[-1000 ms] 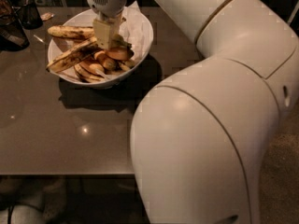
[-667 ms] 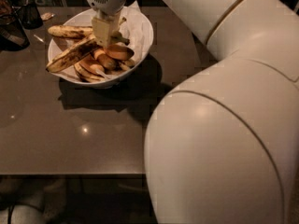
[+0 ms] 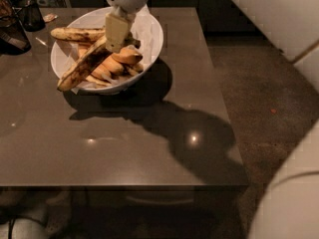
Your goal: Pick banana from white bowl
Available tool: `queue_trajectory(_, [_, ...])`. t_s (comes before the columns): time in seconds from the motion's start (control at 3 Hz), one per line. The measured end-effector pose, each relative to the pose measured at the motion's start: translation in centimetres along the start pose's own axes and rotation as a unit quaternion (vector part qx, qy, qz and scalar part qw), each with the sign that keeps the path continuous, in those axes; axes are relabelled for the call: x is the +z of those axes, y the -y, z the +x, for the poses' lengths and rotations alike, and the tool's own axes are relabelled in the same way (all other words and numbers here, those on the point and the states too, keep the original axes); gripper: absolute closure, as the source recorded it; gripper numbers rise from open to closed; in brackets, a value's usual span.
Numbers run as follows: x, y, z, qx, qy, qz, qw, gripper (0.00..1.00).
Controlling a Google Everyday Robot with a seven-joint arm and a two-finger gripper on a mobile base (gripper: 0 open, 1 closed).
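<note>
The white bowl [image 3: 152, 34] stands at the table's back left, lined with white paper. The banana [image 3: 82, 66], long with dark brown blotches, lies slanted across the bowl; its lower end pokes over the front left rim. My gripper [image 3: 116, 34] slants down from the top edge into the bowl. Its tip is at the banana's upper end, and it holds it. A shorter spotted banana [image 3: 75, 33] lies across the back of the bowl. Small orange-yellow bananas [image 3: 117, 61] are piled under and beside the gripper.
The bowl rests on a dark glossy table [image 3: 124, 143] with its right edge near the carpeted floor [image 3: 269, 98]. A dark cup [image 3: 31, 15] and other dark objects [image 3: 11, 36] stand at the far left. White arm segments [image 3: 279, 14] fill the right side and lower right corner.
The bulky white arm segments have swung right, uncovering the table and floor. The gripper stays over the bowl at the banana's upper end. The long banana's lower end has shifted toward the front and right; the other bananas lie much as before.
</note>
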State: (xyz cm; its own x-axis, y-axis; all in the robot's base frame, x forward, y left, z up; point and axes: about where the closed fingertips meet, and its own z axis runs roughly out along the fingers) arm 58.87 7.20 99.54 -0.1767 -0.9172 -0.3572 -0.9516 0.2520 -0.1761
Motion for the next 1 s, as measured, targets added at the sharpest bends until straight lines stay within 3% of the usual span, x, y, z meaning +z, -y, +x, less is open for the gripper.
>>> queue_trajectory(0.33, [-0.3,-0.2,0.2,-0.002,0.002,0.002,1.0,1.0])
queue_trajectory(1.0, [-2.6,-4.7,0.7,-0.001,0.032,-0.047,0.9983,1.0])
